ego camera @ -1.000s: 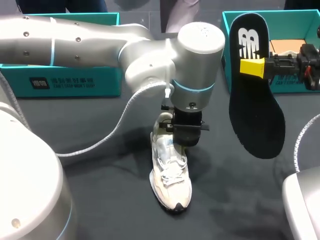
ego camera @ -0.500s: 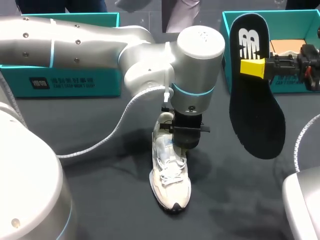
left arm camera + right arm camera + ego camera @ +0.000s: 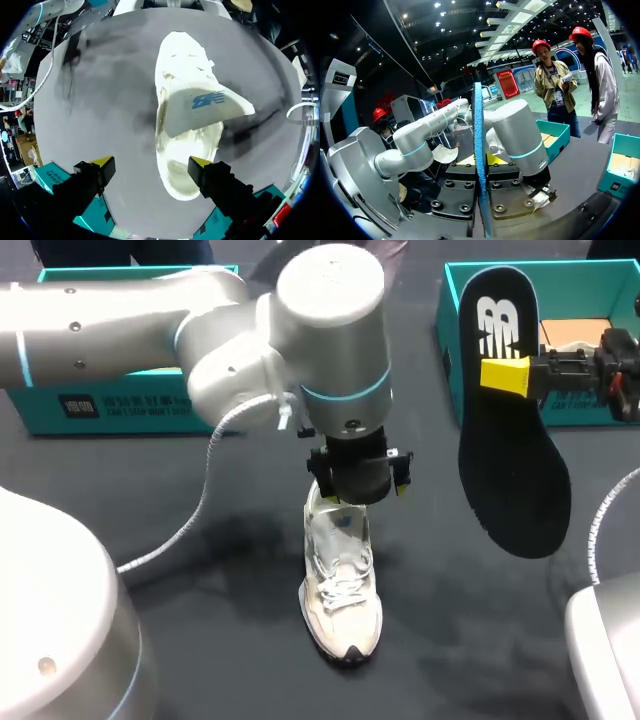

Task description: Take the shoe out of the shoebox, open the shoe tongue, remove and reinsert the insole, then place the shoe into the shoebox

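The insole is clamped in the right gripper, well apart from the shoe, roughly parallel. The left gripper is spread above it.

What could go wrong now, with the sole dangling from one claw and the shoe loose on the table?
The right claw pinches the insole only near its upper end, so the long hanging part may swing and miss the opening of the shoe. The shoe lies unheld; the left claw hangs open above it, so a push from the insole could slide it.
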`<action>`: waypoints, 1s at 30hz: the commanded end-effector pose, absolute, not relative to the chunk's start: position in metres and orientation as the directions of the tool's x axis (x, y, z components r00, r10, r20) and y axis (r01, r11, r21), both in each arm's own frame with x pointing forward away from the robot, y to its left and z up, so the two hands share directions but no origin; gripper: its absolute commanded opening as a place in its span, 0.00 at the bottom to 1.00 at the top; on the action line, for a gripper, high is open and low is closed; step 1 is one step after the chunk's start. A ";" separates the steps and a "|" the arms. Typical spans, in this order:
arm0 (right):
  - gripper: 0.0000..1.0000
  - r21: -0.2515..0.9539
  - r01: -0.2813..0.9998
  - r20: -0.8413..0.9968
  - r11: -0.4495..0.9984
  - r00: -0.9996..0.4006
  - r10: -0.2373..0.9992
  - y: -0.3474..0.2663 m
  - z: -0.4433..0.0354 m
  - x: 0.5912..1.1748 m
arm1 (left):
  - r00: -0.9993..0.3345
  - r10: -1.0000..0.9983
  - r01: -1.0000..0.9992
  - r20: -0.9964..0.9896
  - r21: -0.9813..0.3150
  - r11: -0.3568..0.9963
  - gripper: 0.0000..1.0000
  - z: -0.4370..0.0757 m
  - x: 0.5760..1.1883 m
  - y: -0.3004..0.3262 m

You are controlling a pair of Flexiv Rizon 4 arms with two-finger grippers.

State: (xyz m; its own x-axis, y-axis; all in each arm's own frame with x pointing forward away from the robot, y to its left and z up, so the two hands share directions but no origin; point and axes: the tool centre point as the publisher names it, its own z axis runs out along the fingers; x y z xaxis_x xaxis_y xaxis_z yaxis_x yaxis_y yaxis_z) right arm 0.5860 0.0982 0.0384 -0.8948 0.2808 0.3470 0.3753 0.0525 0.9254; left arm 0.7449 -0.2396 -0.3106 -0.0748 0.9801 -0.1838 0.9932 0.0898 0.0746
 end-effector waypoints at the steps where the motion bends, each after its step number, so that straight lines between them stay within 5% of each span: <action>1: 0.00 0.924 0.378 0.348 0.054 -0.893 0.286 0.105 0.041 0.586 | -0.088 0.876 0.991 -0.474 0.051 0.127 1.00 -0.270 0.749 -0.198; 16: 0.00 0.924 0.378 0.348 0.054 -0.893 0.286 0.105 0.041 0.586 | -0.020 0.579 0.998 -0.815 0.023 0.066 1.00 -0.200 0.764 -0.220; 30: 0.00 0.924 0.378 0.348 0.054 -0.893 0.286 0.105 0.041 0.586 | -0.011 0.556 0.998 -0.831 0.024 0.056 1.00 -0.200 0.763 -0.219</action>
